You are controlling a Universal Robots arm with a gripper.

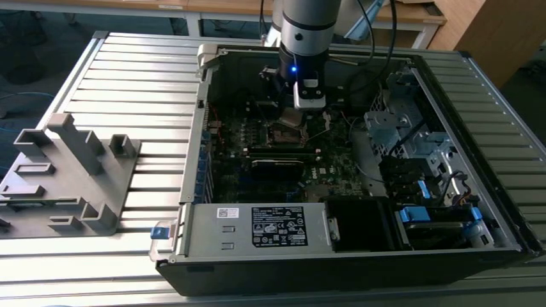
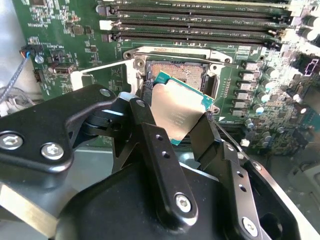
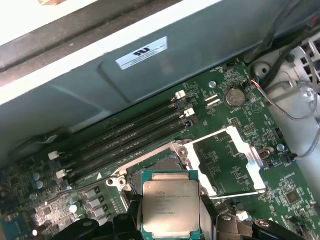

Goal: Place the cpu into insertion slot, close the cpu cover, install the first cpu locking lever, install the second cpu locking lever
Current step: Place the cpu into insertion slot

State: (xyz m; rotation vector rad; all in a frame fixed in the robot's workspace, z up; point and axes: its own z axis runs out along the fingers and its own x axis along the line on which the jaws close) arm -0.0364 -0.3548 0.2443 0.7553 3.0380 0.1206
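Note:
The cpu [image 3: 170, 205], a small square chip with a dull metallic top and green edge, hangs tilted between the black fingers [image 2: 150, 135] of my gripper [image 2: 175, 117], which is shut on it. It hovers just above the insertion slot [image 2: 180, 70], partly covering it in the first wrist view. The cpu cover [image 3: 247, 155], a thin silvery frame, is swung open to one side of the insertion slot [image 3: 157, 165]. I cannot pick out the locking levers with certainty. In the exterior view the gripper [image 1: 293, 121] reaches down into the open computer case over the green motherboard [image 1: 333, 166].
Long black memory slots [image 3: 125, 137] run beside the socket. A black card [image 1: 277, 167] lies across the board nearer the exterior camera. Case walls, a drive cage [image 1: 401, 128] and cables crowd the exterior view's right. A grey plastic fixture [image 1: 68, 173] stands on the table at its left.

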